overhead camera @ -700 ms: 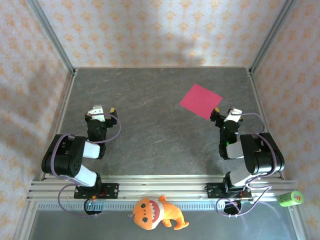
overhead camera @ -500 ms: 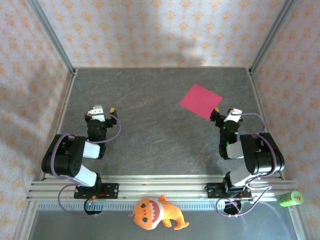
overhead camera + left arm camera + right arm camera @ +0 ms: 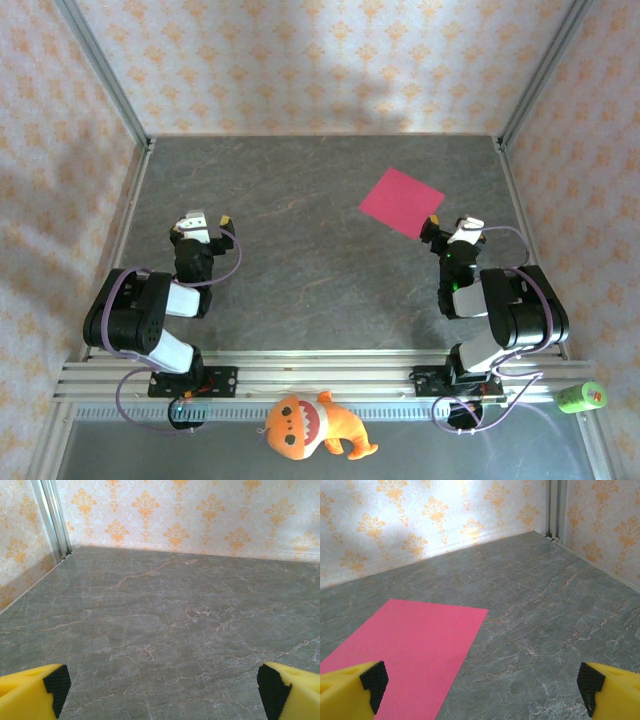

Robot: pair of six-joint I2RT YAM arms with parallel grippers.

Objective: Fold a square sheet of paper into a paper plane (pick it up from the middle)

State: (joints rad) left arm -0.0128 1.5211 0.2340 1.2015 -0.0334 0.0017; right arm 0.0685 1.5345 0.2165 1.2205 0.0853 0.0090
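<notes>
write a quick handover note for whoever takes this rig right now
Grippers: the left gripper is open and empty, low over the bare grey stone-patterned table on its left side. The right gripper is open and empty, just short of the paper.
Things: the thin magenta-pink square sheet of paper lies flat on the far right of the table, turned corner-on, its near corner by the right gripper.
Done: nothing; no crease, sheet not yet picked up.
Left: grasp the sheet at its middle and make every fold of the plane.

Square sheet of paper [image 3: 405,650] runs off the right wrist view's lower left edges, its near corner out of frame below.
</notes>
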